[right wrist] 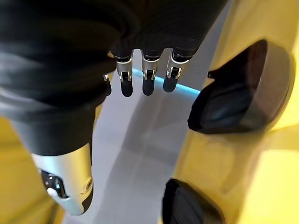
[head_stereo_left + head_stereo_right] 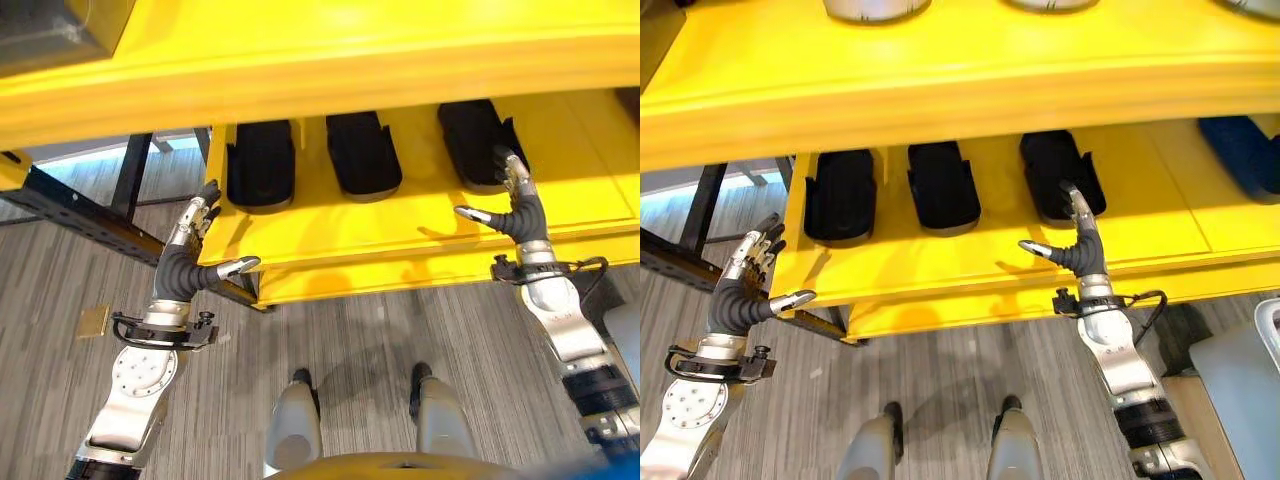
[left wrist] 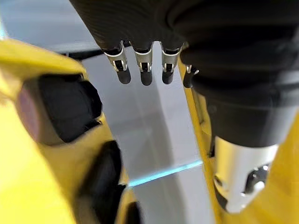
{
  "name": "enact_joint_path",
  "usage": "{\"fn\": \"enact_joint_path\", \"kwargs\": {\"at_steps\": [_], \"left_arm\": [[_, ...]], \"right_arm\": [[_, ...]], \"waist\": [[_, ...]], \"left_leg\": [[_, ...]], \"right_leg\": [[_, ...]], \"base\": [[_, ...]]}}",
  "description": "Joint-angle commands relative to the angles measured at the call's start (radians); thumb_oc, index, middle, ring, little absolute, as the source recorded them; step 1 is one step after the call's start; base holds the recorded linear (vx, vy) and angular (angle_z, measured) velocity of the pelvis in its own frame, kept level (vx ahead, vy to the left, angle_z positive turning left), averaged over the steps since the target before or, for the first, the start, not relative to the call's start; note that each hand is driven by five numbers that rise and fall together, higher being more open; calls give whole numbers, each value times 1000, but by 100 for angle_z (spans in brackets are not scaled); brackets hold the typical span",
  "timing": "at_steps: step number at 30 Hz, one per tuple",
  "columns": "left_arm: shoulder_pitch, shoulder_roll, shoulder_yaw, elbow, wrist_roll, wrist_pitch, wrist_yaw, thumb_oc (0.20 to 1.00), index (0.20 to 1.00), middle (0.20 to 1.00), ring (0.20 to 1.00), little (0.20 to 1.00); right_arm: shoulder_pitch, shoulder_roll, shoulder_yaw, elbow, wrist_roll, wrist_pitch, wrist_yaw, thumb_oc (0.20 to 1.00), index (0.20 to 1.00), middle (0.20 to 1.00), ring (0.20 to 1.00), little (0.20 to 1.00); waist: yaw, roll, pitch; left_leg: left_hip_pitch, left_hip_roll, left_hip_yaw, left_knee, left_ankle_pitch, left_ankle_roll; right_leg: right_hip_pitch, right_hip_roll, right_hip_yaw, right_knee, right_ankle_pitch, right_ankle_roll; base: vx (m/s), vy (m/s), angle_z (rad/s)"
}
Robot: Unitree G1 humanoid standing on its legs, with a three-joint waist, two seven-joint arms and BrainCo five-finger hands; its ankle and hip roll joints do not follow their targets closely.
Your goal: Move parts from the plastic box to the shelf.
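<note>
Left hand: the left hand (image 2: 190,262) hangs just off the left end of the yellow shelf (image 2: 420,235), above the grey floor (image 2: 60,400); its fingers are straight and spread, thumb pointing toward the shelf's front edge, and it holds nothing.
Dark frame: a black metal frame (image 2: 90,215) runs behind and to the left of that hand.
Left part: a black part (image 2: 260,165) lies on the lower level of the shelf, nearest the left end.
Middle part: a second black part (image 2: 363,155) lies beside it, apart from both neighbours.
Right part: a third black part (image 2: 478,143) lies further right on the same level.
Right hand: the right hand (image 2: 515,205) reaches over the shelf's front edge, fingers extended and relaxed, fingertips right at the near end of the right part, thumb out to the side; nothing is gripped.
Upper level: the shelf's top tier (image 2: 960,70) overhangs the three parts.
Blue item: a dark blue object (image 2: 1245,150) rests at the far right of the lower level.
</note>
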Motion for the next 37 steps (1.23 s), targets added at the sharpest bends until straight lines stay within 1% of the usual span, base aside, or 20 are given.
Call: {"fn": "enact_joint_path", "kwargs": {"at_steps": [1,2,3,6,7,8,9,10,11,12,13,14,15,16,18,22,24,25,28,37], "left_arm": [[23,-9,10,15,-130,-40,-80,1000,1000,1000,1000,1000],[48,-20,15,9,-130,-40,-96,1000,1000,1000,1000,1000],[89,-51,27,14,-185,-33,-132,1000,1000,1000,1000,1000],[154,-90,37,28,-240,-18,-194,1000,1000,1000,1000,1000],[212,-115,37,45,-286,-2,-236,1000,1000,1000,1000,1000],[215,-119,31,53,-293,5,-244,1000,1000,1000,1000,1000],[216,-119,30,53,-293,5,-245,1000,1000,1000,1000,1000],[219,-131,21,69,-316,16,-260,1000,1000,1000,1000,1000],[225,-138,16,74,-336,23,-275,1000,1000,1000,1000,1000],[232,-142,13,72,-337,23,-280,1000,1000,1000,1000,1000],[232,-148,12,71,-327,20,-274,1000,1000,1000,1000,1000],[232,-148,13,71,-327,20,-274,1000,1000,1000,1000,1000],[220,-166,-2,84,-347,32,-278,1000,1000,1000,1000,1000],[209,-171,-10,91,-358,37,-281,1000,1000,1000,1000,1000],[201,-173,-16,101,-370,44,-287,1000,1000,1000,1000,1000],[152,-171,-55,142,-389,57,-273,1000,1000,1000,1000,1000],[129,-162,-66,160,-358,52,-259,1000,1000,1000,1000,1000],[91,-171,-74,190,-336,47,-231,1000,1000,1000,1000,1000],[55,-184,-81,222,-321,41,-201,1000,1000,1000,1000,1000],[32,-196,-95,259,-299,36,-174,1000,1000,1000,1000,1000]], "right_arm": [[50,-29,-64,-64,54,-89,81,1000,1000,1000,1000,1000],[97,-33,-85,-79,53,-87,93,1000,1000,1000,1000,1000],[185,-25,-130,-98,109,-91,134,1000,1000,1000,1000,1000],[294,-38,-205,-138,118,-91,168,1000,1000,1000,1000,1000],[363,-29,-242,-144,179,-99,208,1000,1000,1000,1000,1000],[374,-29,-244,-145,189,-97,215,1000,1000,1000,1000,1000],[376,-30,-245,-146,190,-97,216,1000,1000,1000,1000,1000],[399,-32,-237,-162,216,-93,239,1000,1000,1000,1000,1000],[408,-32,-233,-166,225,-89,243,1000,1000,1000,1000,1000],[414,-28,-220,-161,233,-82,254,1000,1000,1000,1000,1000],[404,-29,-193,-155,238,-74,263,1000,1000,1000,1000,1000],[404,-29,-193,-155,238,-74,263,1000,1000,1000,1000,1000],[407,-17,-168,-161,269,-67,289,1000,1000,1000,1000,1000],[407,-11,-155,-164,275,-62,295,1000,1000,1000,1000,1000],[414,2,-144,-167,281,-56,297,1000,1000,1000,1000,1000],[396,40,-67,-122,292,-31,292,1000,1000,1000,1000,1000],[377,51,-35,-97,294,-19,290,1000,1000,1000,1000,1000],[346,66,12,-64,298,-7,284,1000,1000,1000,1000,1000],[317,87,55,-32,311,5,275,1000,1000,1000,1000,1000],[286,105,106,-6,316,9,269,1000,1000,1000,1000,1000]], "waist": [[-12,5,-69],[-16,11,-83],[-23,13,-101],[-25,22,-135],[-26,31,-159],[-23,32,-164],[-24,34,-165],[-25,29,-165],[-30,25,-161],[-29,19,-158],[-18,16,-149],[-18,16,-149],[-17,6,-156],[-27,4,-162],[-30,5,-169],[-42,2,-199],[-42,-1,-208],[-38,-10,-216],[-35,-26,-225],[-32,-54,-235]], "left_leg": [[61,91,-50,-171,230,-3],[91,105,-47,-204,250,-5],[110,116,-47,-219,286,-7],[133,137,-52,-250,367,-23],[141,153,-58,-273,446,-45],[137,153,-60,-271,474,-53],[137,153,-62,-274,476,-53],[121,146,-42,-271,493,-50],[115,139,-27,-258,486,-44],[113,125,-24,-238,454,-33],[117,77,-67,-207,407,-18],[116,77,-68,-206,407,-18],[122,19,-99,-216,326,4],[128,17,-76,-223,303,11],[142,21,-53,-246,305,13],[193,-3,-25,-323,276,17],[205,-18,-22,-339,259,24],[212,-38,-8,-350,243,35],[219,-55,5,-351,224,45],[247,-65,33,-337,190,58]], "right_leg": [[9,3,51,35,38,33],[34,12,46,17,34,29],[53,24,41,1,31,23],[101,53,18,-46,25,9],[146,77,1,-119,38,-7],[157,80,-4,-139,42,-11],[160,81,-7,-144,44,-11],[187,83,-23,-183,54,-20],[205,81,-31,-205,62,-22],[214,76,-34,-222,69,-22],[217,73,-22,-233,79,-19],[216,73,-22,-234,80,-19],[222,60,-23,-252,96,-17],[228,52,-30,-255,100,-11],[234,49,-37,-257,102,-6],[248,5,-35,-290,140,28],[247,-12,-25,-304,156,41],[239,-33,-9,-318,179,56],[235,-53,5,-324,194,69],[241,-67,34,-329,204,83]], "base": [[161,-127,-8],[138,-151,-1],[94,-138,-7],[46,-156,-10],[17,-163,-6],[10,-118,8],[-30,-74,22],[-28,-72,25],[-42,-92,33],[-47,-48,39],[-40,-28,48],[-26,-12,33],[0,0,0],[14,16,-12],[28,77,13],[16,135,19],[-22,149,-11],[-33,146,-18],[-10,94,-19],[22,22,-10]]}}
